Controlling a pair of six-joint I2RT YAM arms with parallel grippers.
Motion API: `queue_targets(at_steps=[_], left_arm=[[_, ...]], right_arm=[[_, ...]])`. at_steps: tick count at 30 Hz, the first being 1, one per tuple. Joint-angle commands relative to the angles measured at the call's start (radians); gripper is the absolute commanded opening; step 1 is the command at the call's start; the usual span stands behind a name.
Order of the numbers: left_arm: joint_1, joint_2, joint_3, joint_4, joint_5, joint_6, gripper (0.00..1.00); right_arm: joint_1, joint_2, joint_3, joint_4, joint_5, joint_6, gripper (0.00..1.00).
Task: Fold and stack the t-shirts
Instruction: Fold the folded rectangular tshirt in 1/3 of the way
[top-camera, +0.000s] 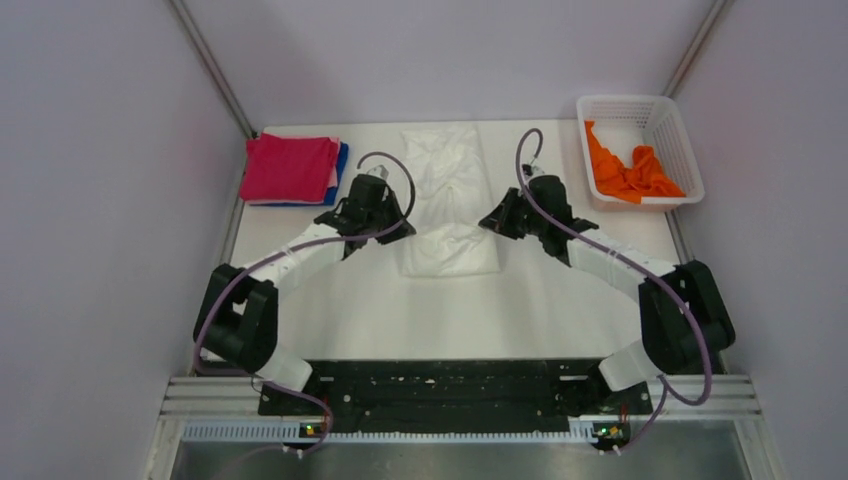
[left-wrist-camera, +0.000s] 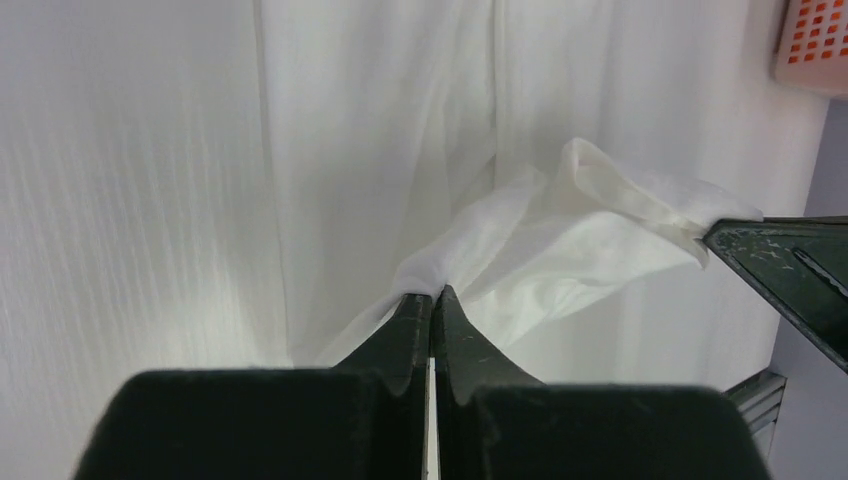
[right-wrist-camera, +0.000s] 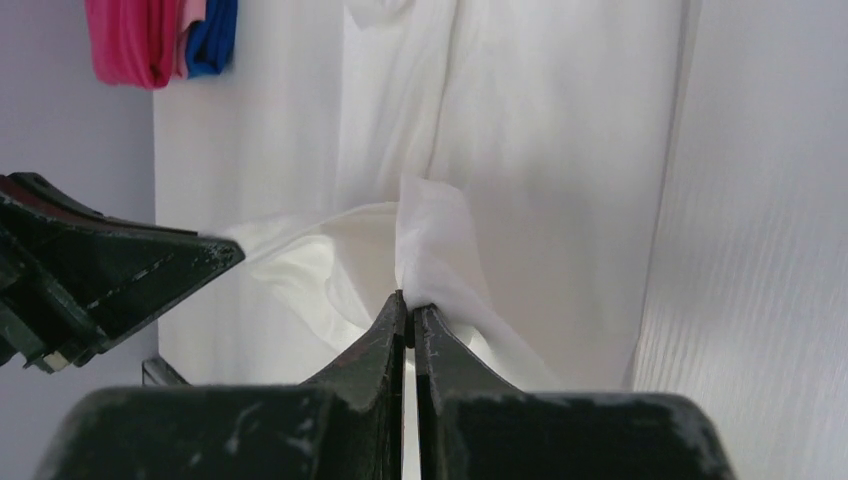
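Note:
A white t-shirt (top-camera: 448, 200) lies folded in a long strip at the table's middle. My left gripper (top-camera: 408, 229) is shut on its left edge, pinching a lifted fold of the white t-shirt (left-wrist-camera: 520, 235) in the left wrist view. My right gripper (top-camera: 485, 222) is shut on its right edge, pinching the white t-shirt (right-wrist-camera: 430, 250) in the right wrist view. A magenta-red t-shirt (top-camera: 288, 167) lies folded on top of a blue t-shirt (top-camera: 343, 162) at the back left. An orange t-shirt (top-camera: 628, 170) lies crumpled in the basket.
A white lattice basket (top-camera: 675, 130) stands at the back right. Grey walls close in the table on both sides and at the back. A black rail runs along the near edge between the arm bases.

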Motion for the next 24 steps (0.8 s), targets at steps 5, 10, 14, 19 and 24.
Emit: queue_targets(at_steps=[5,10,14,19,24], left_arm=[[0.104,0.242,0.263,0.047,0.064,0.102,0.0],[0.166,0.392,0.395,0.048,0.167,0.11,0.0],[0.199,0.473,0.466,0.076,0.216,0.103,0.0],[0.211,0.565,0.576,0.029,0.252,0.15,0.05],[0.211,0.623,0.668,-0.05,0.233,0.186,0.19]], right_arm=[[-0.084,0.242,0.247,0.11,-0.09,-0.089,0.0],[-0.126,0.359,0.341,0.122,-0.116,-0.114,0.0],[-0.158,0.472,0.426,0.126,-0.153,-0.131,0.0],[-0.177,0.577,0.511,0.125,-0.167,-0.145,0.04],[-0.184,0.63,0.586,0.108,-0.144,-0.167,0.2]])
